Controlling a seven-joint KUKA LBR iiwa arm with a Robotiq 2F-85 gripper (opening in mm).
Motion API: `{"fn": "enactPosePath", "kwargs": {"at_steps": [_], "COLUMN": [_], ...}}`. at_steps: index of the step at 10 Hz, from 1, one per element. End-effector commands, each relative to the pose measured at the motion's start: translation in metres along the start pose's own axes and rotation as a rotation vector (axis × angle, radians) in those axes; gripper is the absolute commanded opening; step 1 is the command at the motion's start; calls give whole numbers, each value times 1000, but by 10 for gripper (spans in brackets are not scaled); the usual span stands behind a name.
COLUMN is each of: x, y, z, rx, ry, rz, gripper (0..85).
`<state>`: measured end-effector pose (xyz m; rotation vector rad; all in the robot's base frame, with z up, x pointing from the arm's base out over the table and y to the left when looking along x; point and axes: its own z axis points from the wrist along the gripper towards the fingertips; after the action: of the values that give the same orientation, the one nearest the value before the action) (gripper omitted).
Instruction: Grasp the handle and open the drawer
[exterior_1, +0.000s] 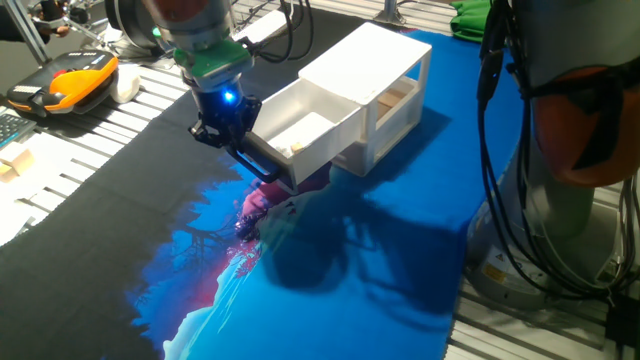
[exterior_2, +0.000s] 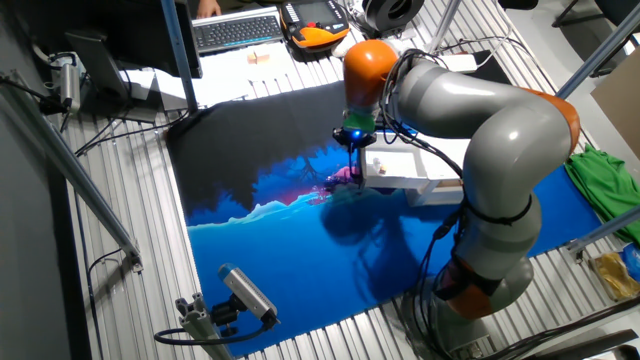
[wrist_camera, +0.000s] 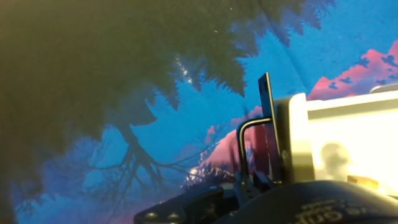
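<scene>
Black fingers (exterior_1: 234, 142) sat right at the handle (exterior_1: 272, 170), down at the drawer's front edge, clenched on the bar, though in one fixed view the dark fingers and the dark bar merged, and in the hand view only the bar's bent end (wrist_camera: 247, 146) and a thin black plate stood clear against the white front. The hand reached the front from the open side of the table, probably so that a straight pull away from the cabinet would slide the tray along its runners without twisting it. A blue light glowed on the wrist just above. The drawer (exterior_1: 300, 125) stood well out of the cabinet (exterior_1: 385, 75), its shallow white tray open to the top with something small and pale inside near the front, so the opening looked largely done; how much travel was left could not be judged. The cabinet lay on the blue part of a printed cloth (exterior_1: 330, 290), black with tree shapes on one side and blue and pink on the other, which covered the slatted table (exterior_2: 130, 300) and likely kept the light box from skidding while it was pulled. The grey and orange arm (exterior_2: 480, 110) arched over from the cabinet's side. An orange device (exterior_1: 75, 80) and a keyboard (exterior_2: 235, 30) lay side by side at the table's far edge.
</scene>
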<state>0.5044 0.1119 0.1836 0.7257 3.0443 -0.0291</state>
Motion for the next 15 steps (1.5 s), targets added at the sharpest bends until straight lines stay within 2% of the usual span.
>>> {"fn": "enactPosePath", "kwargs": {"at_steps": [1, 3, 4, 5, 7, 8, 10, 11, 12, 13, 15], "x": [1, 3, 4, 6, 8, 8, 15, 17, 17, 17, 18], "y": [0, -1, -3, -8, -16, -19, -25, -32, -38, -44, -51], "z": [-5, -17, -21, -25, -28, -29, -34, -38, -40, -41, -39], "rx": [-1, 7, -1, -27, -71, -76, -47, -9, 5, 13, 2], "ry": [4, 15, 22, 33, 40, 42, 25, 13, 8, 7, 2], "rz": [-1, -1, -7, -25, -26, -32, -63, -120, -159, -174, -191], "gripper": [170, 170, 170, 0, 0, 0, 0, 0, 0, 0, 0]}}
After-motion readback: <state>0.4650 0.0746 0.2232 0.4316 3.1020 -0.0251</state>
